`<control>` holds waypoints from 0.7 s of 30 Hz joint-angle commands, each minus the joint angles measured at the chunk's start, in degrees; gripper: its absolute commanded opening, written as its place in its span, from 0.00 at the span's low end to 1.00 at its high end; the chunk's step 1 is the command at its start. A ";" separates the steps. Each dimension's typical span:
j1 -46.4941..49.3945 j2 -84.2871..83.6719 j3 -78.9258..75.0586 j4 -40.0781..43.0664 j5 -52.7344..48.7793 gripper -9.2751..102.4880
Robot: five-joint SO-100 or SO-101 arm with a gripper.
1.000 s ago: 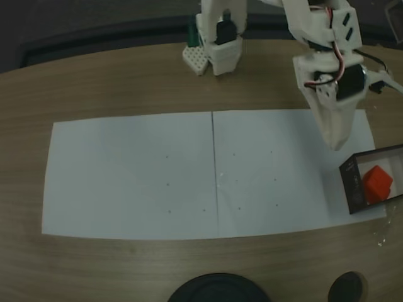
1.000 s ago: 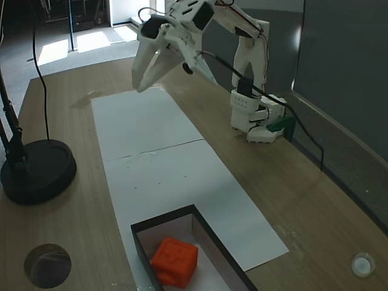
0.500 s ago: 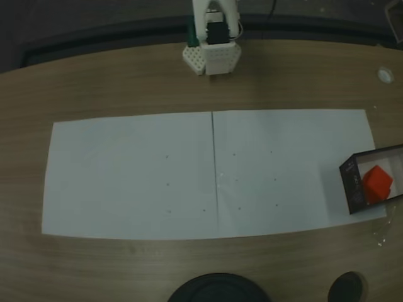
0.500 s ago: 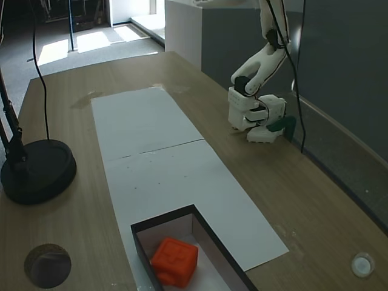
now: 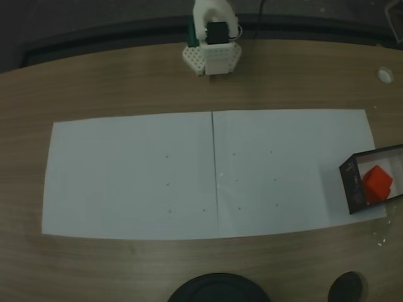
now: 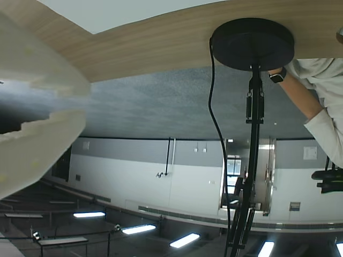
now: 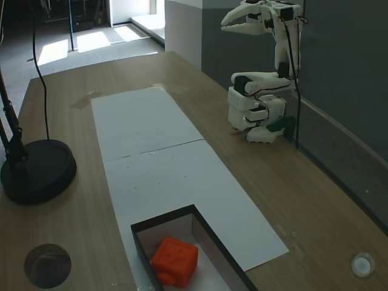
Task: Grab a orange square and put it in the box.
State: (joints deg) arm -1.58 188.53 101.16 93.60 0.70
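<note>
The orange square (image 5: 377,182) lies inside the box (image 5: 350,187) at the right end of the white paper in a fixed view. Seen from the table's end in a fixed view, the orange square (image 7: 174,261) rests on the pale floor of the box (image 7: 165,221), its marked face up. The arm is folded back over its base (image 5: 211,53), far from the box. My gripper (image 7: 225,23) is held high above the base, pointing away from it, slightly open and empty. In the wrist view the gripper (image 6: 86,104) points out over the room, its pale fingers (image 6: 37,144) a little apart.
Two white paper sheets (image 7: 151,151) cover the middle of the wooden table. A black lamp base (image 7: 36,173) with its pole stands at the table's edge, opposite the arm. A dark disc (image 7: 47,265) and a small white cap (image 7: 362,264) lie near corners. A person's sleeve (image 6: 321,107) shows beyond the lamp.
The arm has pulled away from above the paper near the box and folded back over its base, gripper raised. The orange square has stayed in the box.
</note>
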 commanded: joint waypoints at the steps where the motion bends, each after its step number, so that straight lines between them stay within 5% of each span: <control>1: 0.44 4.48 6.77 -4.31 -3.52 0.08; 21: 10.55 10.72 42.28 -28.92 -4.04 0.08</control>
State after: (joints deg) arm 9.05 198.02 137.99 68.12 -4.04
